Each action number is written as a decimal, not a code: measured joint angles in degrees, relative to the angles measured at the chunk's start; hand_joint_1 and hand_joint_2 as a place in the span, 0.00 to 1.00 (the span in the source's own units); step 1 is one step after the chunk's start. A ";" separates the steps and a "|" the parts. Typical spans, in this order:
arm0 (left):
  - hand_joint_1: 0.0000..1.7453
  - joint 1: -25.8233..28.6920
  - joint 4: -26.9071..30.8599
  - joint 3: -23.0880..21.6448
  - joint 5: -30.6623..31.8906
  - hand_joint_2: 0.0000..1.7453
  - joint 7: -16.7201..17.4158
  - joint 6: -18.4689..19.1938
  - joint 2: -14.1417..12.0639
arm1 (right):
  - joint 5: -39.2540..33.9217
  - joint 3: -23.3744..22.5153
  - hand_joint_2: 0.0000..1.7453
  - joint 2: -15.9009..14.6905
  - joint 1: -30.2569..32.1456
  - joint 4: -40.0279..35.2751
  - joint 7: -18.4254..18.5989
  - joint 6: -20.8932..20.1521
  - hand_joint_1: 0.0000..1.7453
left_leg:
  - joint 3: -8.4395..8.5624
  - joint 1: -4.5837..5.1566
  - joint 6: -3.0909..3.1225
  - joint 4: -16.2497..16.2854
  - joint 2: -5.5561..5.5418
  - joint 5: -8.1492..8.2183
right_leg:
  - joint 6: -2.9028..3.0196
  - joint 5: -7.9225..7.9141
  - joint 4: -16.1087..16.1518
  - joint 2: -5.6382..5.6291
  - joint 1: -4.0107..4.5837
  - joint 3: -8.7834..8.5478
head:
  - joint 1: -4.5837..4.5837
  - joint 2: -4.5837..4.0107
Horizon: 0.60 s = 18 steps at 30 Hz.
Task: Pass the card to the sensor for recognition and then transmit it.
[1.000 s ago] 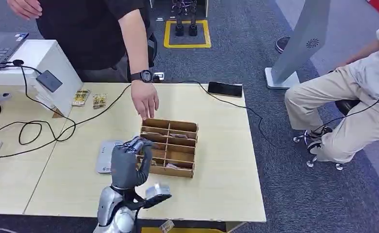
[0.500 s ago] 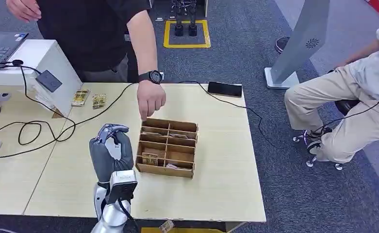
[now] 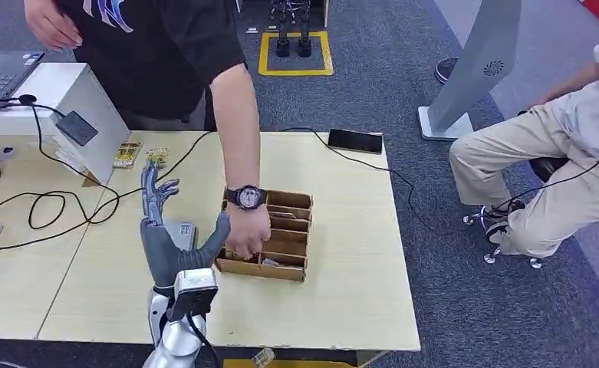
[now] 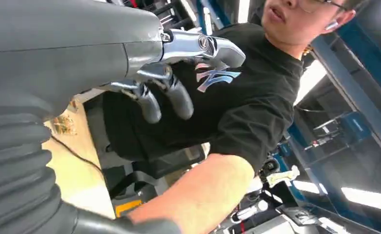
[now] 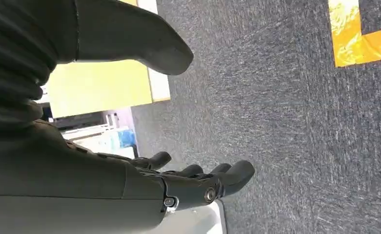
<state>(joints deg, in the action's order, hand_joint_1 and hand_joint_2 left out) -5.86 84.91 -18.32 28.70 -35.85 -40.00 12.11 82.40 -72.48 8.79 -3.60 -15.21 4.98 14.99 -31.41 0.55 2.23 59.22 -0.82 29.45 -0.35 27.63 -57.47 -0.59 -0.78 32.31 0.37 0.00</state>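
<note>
Head view: left hand [image 3: 172,247] upright just left of wooden box [image 3: 290,230], fingers spread wide, holding nothing. Card [image 3: 269,262] flat in box's near row, right of thumb, beside person's hand [image 3: 248,232]. Right hand [image 5: 193,187] hanging loose, empty, farther off.

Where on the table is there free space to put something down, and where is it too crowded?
Bare tabletop lies right of the wooden divided box, up to the table's right edge, and along the near edge. It is crowded left of the box: the left hand is raised there with fingers spread, a person's hand reaches into the box, and black cables lie further left.
</note>
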 joint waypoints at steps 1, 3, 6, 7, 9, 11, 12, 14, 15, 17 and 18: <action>0.00 0.00 0.00 0.00 0.82 1.00 -0.06 0.00 0.00 | 0.24 0.19 1.00 -0.02 0.00 0.00 -0.02 0.00 0.00 | 0.00 0.00 0.00 0.00 0.00 0.00 | 0.00 0.00 0.00 0.00 0.00 0.00 | 0.00 0.00; 0.00 0.00 0.00 0.00 1.61 1.00 -0.13 0.00 0.00 | 0.37 0.37 1.00 -0.02 -0.01 0.00 -0.15 0.00 0.00 | 0.00 0.00 0.00 0.00 0.00 0.00 | 0.00 0.00 0.00 0.00 0.00 0.00 | 0.00 0.00; 0.00 0.00 0.00 0.00 1.72 1.00 -0.15 0.00 0.00 | 0.39 0.59 1.00 -0.04 0.00 0.00 -0.15 -0.02 0.00 | 0.00 0.00 0.00 0.00 0.00 0.00 | 0.00 0.00 0.00 0.00 0.00 0.00 | 0.00 0.00; 0.00 0.00 0.00 0.00 1.79 1.00 -0.15 0.00 0.00 | 0.39 0.59 1.00 -0.04 0.00 0.00 -0.15 -0.02 0.00 | 0.00 0.00 0.00 0.00 0.00 0.00 | 0.00 0.00 0.00 0.00 0.00 0.00 | 0.00 0.00; 0.00 0.00 -0.04 0.00 2.16 1.00 0.02 0.00 0.00 | 0.57 0.63 1.00 -0.07 0.01 0.00 -0.13 -0.11 0.00 | 0.00 0.01 0.00 0.00 0.00 0.00 | 0.00 0.00 0.00 0.00 -0.01 0.00 | 0.00 0.00; 0.00 0.00 -0.07 0.00 2.31 1.00 0.18 0.00 0.00 | 0.68 0.65 1.00 -0.07 0.00 0.00 -0.04 -0.13 0.00 | 0.00 0.01 0.00 0.00 0.00 0.00 | 0.00 0.00 0.00 0.00 -0.01 0.00 | 0.00 0.00; 0.00 0.00 -0.07 0.00 2.47 1.00 0.20 0.00 0.00 | 0.96 0.70 1.00 -0.09 0.01 0.00 0.02 -0.15 0.00 | 0.00 0.01 0.00 0.00 0.00 0.00 | 0.00 0.00 0.00 0.00 0.00 0.00 | 0.00 0.00; 0.00 0.00 -0.09 0.00 2.58 1.00 0.20 0.00 0.00 | 1.03 0.83 1.00 -0.15 0.01 0.00 0.09 -0.22 0.00 | 0.00 0.01 0.01 0.00 0.00 0.00 | 0.00 0.00 0.00 0.00 0.00 0.00 | 0.00 0.00; 0.00 0.00 -0.11 0.00 2.55 1.00 0.22 0.00 0.00 | 1.07 0.90 1.00 -0.17 0.01 0.00 0.15 -0.37 0.00 | 0.00 0.00 0.01 0.00 0.00 0.00 | 0.00 0.00 0.00 0.00 0.00 0.00 | 0.00 0.00; 0.00 0.00 -0.18 0.00 2.55 1.00 0.20 0.00 0.00 | 1.11 1.05 1.00 -0.24 0.01 0.00 0.20 -0.61 0.00 | 0.00 0.00 0.01 0.00 0.00 0.01 | 0.00 0.00 0.00 0.00 0.00 0.00 | 0.00 0.00; 0.00 0.00 -0.18 0.00 2.55 1.00 0.20 0.00 0.00 | 1.11 1.07 1.00 -0.26 0.01 0.00 0.20 -0.61 0.00 | 0.00 0.00 0.01 0.00 0.00 0.01 | 0.00 0.00 0.00 0.00 0.00 0.00 | 0.00 0.00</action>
<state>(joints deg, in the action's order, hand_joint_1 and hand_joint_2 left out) -5.87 84.74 -18.32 31.26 -35.65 -40.00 12.11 83.52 -71.41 8.52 -3.59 -15.21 5.18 14.38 -31.41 0.55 2.24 59.23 -0.82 29.45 -0.35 27.63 -57.47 -0.59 -0.78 32.31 0.37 0.00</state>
